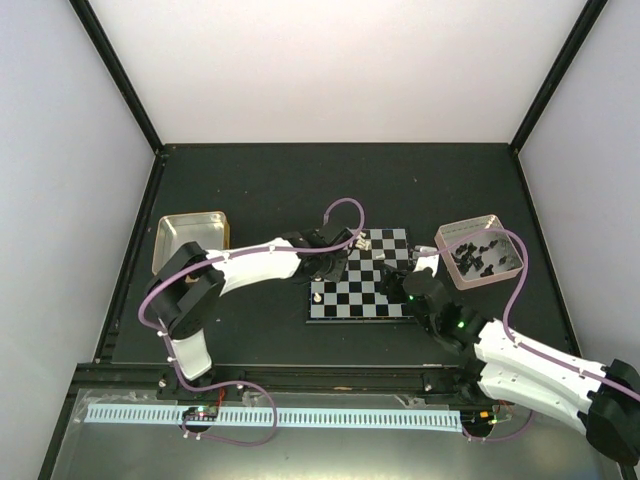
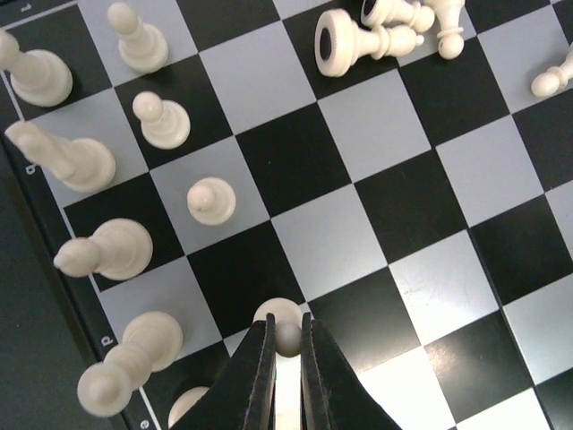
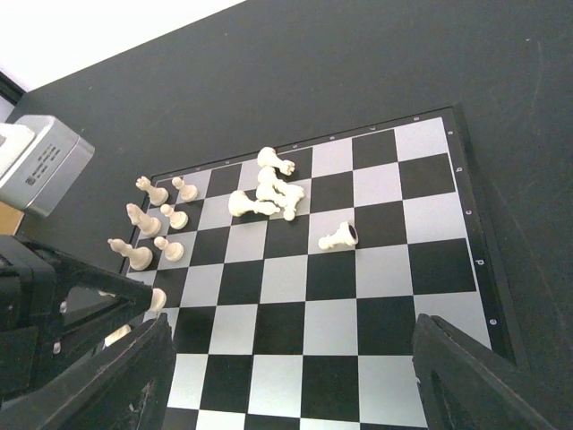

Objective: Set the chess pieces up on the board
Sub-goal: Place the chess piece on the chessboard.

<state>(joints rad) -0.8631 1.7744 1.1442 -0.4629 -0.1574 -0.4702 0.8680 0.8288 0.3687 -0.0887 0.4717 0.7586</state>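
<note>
The board (image 1: 372,300) lies mid-table. My left gripper (image 2: 287,324) is shut on the round head of a cream-white pawn (image 2: 278,310), at the board's left side in its wrist view. Several white chess pieces (image 2: 143,121) stand in two rows along that edge. Others lie toppled in a pile (image 3: 269,193), and a single one lies apart (image 3: 338,236). My right gripper (image 3: 291,376) hovers open above the board's near squares (image 3: 331,313), with nothing between its fingers (image 3: 474,381).
A pinkish tray (image 1: 503,268) with small black pieces stands right of the board. A gold metal tray (image 1: 190,232) sits to the far left. Purple cables loop over both arms. Black frame posts line the table's sides.
</note>
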